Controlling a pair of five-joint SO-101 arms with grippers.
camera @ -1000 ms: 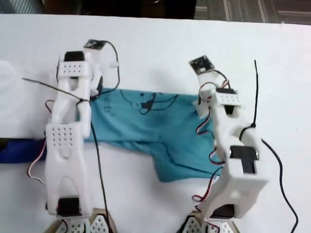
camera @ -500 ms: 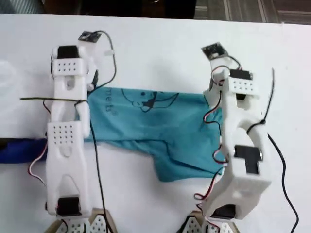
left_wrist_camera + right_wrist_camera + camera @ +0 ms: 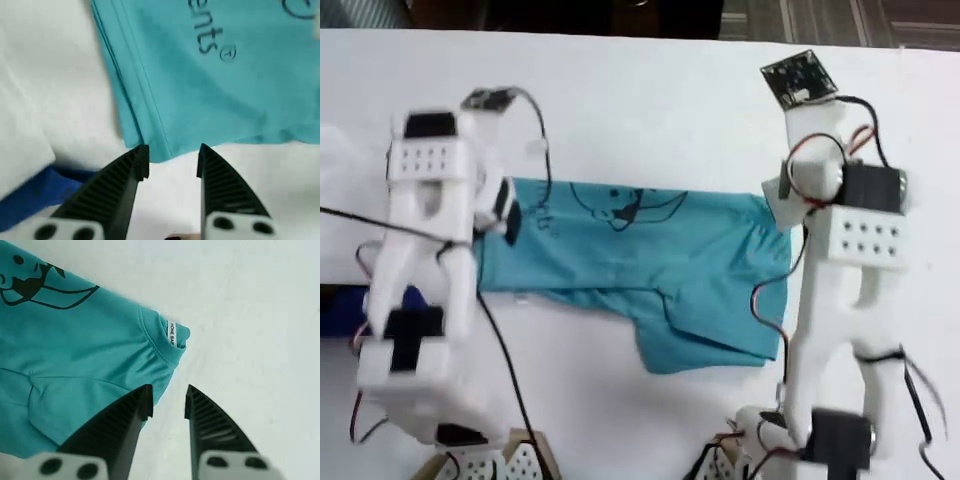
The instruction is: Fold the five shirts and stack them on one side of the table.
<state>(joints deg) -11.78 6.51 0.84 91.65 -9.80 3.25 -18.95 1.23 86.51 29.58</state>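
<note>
The left claw [image 3: 172, 156] hangs released over one corner of the teal cotton shirt with dark print [image 3: 650, 265], which lies partly folded mid-way across the white desk [image 3: 640, 100], while the right claw [image 3: 169, 401], likewise released, hangs at its opposite edge.

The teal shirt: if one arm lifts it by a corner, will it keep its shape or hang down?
The teal shirt would probably hang limp: it lies flat, with soft gathers at one corner. It looks thin, so it is likely light. Pushed on the white table, it may bunch rather than slide whole.
</note>
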